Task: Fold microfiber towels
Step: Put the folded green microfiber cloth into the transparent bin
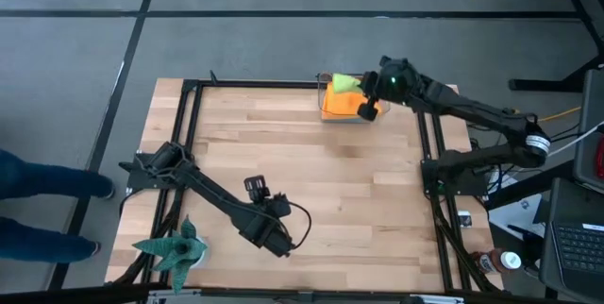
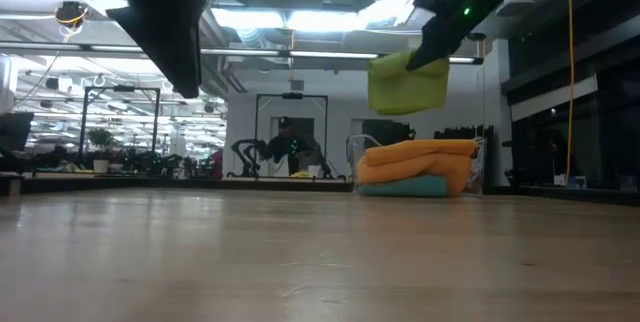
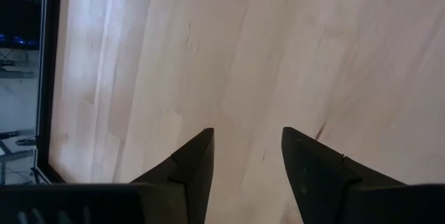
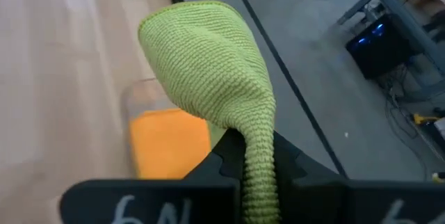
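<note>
My right gripper (image 1: 366, 87) is shut on a lime green towel (image 4: 208, 78) at the table's far edge, above a stack of towels. The stack has two folded orange towels (image 2: 415, 160) on a teal towel (image 2: 405, 188), and it lies in a clear container (image 2: 473, 167). The top orange towel also shows in the high view (image 1: 342, 106) and the right wrist view (image 4: 170, 144). My left gripper (image 3: 247, 147) is open and empty over bare wood near the table's front (image 1: 276, 238). My right gripper pinches a bunched part of the lime green towel (image 4: 256, 172) between its two fingers, which slant down from the table's right. I cannot tell how many layers it holds. The towel hangs slack below the gripper (image 2: 408, 84), lifted clear of the orange stack.
A dark green spiky plant figure (image 1: 175, 245) stands at the table's near left corner. A black frame (image 1: 193, 115) runs along the table's left, far and right sides. Bare wood (image 1: 311, 181) lies in the middle. A person's legs (image 1: 38, 186) show left of the table.
</note>
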{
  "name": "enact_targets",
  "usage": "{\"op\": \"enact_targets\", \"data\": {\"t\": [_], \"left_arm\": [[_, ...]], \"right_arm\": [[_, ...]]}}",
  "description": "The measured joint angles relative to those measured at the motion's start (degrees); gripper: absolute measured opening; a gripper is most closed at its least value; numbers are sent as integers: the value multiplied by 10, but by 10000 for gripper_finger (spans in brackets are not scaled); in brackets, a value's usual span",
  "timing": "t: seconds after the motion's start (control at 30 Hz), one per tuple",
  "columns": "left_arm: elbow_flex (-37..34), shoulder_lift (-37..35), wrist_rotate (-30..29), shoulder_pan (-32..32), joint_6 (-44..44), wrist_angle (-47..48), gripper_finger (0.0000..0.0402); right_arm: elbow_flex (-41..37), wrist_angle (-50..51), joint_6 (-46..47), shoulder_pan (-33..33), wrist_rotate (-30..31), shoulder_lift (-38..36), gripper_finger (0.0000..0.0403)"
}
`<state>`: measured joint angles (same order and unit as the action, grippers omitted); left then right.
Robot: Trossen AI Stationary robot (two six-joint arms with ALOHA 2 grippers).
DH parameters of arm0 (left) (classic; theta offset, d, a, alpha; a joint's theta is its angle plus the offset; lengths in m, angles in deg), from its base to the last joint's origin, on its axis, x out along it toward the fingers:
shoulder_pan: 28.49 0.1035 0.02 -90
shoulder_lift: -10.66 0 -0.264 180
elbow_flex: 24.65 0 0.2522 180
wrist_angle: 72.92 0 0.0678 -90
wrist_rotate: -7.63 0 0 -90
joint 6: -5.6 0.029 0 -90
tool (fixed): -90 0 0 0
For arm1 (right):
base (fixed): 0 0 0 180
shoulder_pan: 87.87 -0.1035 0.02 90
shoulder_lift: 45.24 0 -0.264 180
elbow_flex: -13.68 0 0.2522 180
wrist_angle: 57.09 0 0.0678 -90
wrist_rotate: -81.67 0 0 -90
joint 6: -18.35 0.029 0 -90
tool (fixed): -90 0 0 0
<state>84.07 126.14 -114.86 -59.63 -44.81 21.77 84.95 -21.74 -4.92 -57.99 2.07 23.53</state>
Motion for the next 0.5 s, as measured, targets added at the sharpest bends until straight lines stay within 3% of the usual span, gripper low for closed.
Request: {"op": "enact_targets", "data": {"t": [0.27, 0.5], "left_arm": [[0, 0, 0, 14, 0, 0, 161], [0, 0, 0, 16, 0, 0, 161]], "right_arm": [[0, -79, -72, 88, -26, 104, 22], [0, -120, -129, 113, -43, 178, 22]]}}
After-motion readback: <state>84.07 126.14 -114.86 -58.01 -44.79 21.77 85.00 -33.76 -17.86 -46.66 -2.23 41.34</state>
